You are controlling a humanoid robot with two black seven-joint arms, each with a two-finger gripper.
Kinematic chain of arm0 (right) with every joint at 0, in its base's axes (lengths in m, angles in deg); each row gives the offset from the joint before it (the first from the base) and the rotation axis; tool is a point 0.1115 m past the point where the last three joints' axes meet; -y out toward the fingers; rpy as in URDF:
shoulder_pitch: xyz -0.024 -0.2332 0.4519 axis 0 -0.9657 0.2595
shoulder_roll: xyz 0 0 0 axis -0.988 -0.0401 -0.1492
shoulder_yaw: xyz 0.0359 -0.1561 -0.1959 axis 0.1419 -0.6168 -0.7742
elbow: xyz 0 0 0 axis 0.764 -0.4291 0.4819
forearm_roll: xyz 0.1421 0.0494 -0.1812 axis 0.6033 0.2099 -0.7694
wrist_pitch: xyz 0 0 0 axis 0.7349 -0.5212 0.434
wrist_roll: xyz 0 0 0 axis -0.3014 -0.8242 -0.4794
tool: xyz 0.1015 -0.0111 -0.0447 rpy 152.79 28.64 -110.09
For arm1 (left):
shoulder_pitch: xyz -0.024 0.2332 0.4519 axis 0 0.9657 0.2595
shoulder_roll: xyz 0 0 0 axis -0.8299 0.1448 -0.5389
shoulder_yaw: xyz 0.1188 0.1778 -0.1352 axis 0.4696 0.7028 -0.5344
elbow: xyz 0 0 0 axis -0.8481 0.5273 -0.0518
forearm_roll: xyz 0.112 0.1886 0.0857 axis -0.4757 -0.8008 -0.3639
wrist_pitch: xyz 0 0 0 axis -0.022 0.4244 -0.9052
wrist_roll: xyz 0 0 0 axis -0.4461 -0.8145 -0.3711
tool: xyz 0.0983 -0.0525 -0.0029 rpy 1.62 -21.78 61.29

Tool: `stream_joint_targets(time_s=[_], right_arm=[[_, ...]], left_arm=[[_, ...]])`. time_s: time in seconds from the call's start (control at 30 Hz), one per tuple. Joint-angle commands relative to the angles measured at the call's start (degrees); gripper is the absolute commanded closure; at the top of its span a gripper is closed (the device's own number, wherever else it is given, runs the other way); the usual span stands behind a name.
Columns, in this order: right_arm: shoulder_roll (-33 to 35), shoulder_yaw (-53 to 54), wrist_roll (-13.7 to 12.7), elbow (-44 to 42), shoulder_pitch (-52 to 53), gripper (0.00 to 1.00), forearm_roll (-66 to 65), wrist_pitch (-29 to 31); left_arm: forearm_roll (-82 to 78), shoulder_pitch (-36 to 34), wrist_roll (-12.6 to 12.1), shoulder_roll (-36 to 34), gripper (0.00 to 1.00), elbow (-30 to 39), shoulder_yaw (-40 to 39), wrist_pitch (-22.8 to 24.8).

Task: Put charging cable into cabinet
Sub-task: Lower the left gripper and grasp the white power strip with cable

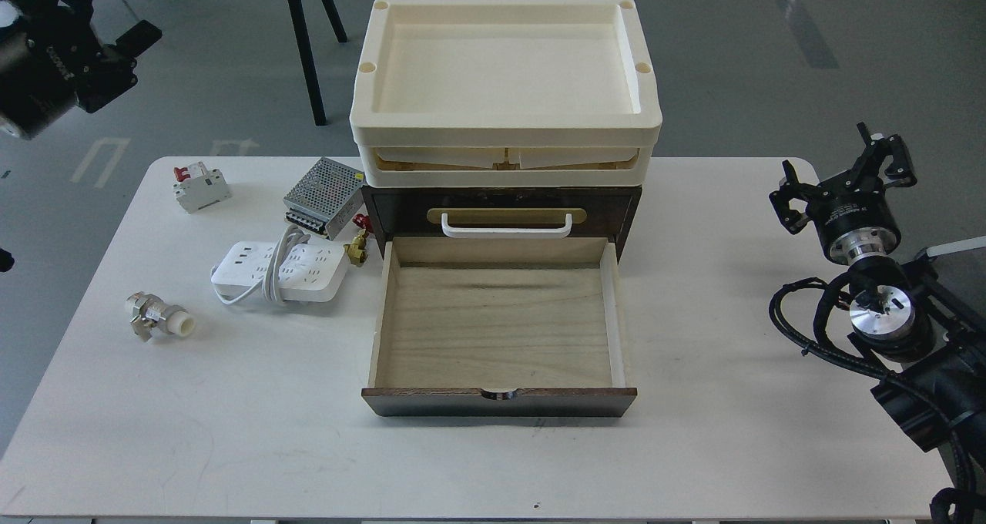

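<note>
**Cable on the desk, drawer open**

Your charging cable (pixel 279 272) lies flat on the desk (pixel 231 401), its cord looped around its middle, just left of the cabinet (pixel 501 216) and its open drawer (pixel 499 331). Your right hand (pixel 843 171) hangs at the desk's right edge, fingers spread. Your left hand (pixel 115 54) sits high at upper left; you cannot tell its grip.

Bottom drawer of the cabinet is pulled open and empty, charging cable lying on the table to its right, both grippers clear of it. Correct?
One thing is off: the charging cable lies on the table to the left of the cabinet, not its right, as the head view shows. The rest holds: the bottom drawer is pulled open and empty, and the left gripper and right gripper are both clear of the cable.
</note>
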Motion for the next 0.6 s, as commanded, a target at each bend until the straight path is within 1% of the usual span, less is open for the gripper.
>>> stream_joint_targets(time_s=[0.0, 0.13, 0.27, 0.33, 0.43, 0.57], right_arm=[[0.00, -0.06, -0.01, 0.00, 0.00, 0.00, 0.01, 0.00], [0.00, -0.06, -0.01, 0.00, 0.09, 0.00, -0.07, 0.00], [0.00, -0.06, -0.01, 0.09, 0.00, 0.00, 0.01, 0.00], [0.00, -0.06, -0.01, 0.09, 0.00, 0.00, 0.01, -0.08], [0.00, -0.06, 0.08, 0.09, -0.08, 0.00, 0.01, -0.08], [0.00, -0.06, -0.01, 0.09, -0.08, 0.00, -0.07, -0.08]], left_arm=[[-20.34, -0.02, 0.11, -0.12, 0.02, 0.41, 0.15, -1.37], [-37.84, 0.86, -0.15, 2.16, 0.04, 0.85, 1.46, -4.97], [-52.96, 0.86, -0.85, 5.15, 0.07, 0.15, 7.34, -9.98], [-59.82, 0.86, -2.34, 6.82, 0.08, -0.37, 11.03, -12.79], [-64.94, 0.77, -4.54, 10.25, 0.08, -4.31, 15.08, -15.96], [-65.21, 0.77, -4.63, 13.24, 0.10, -7.14, 17.02, -15.97]])
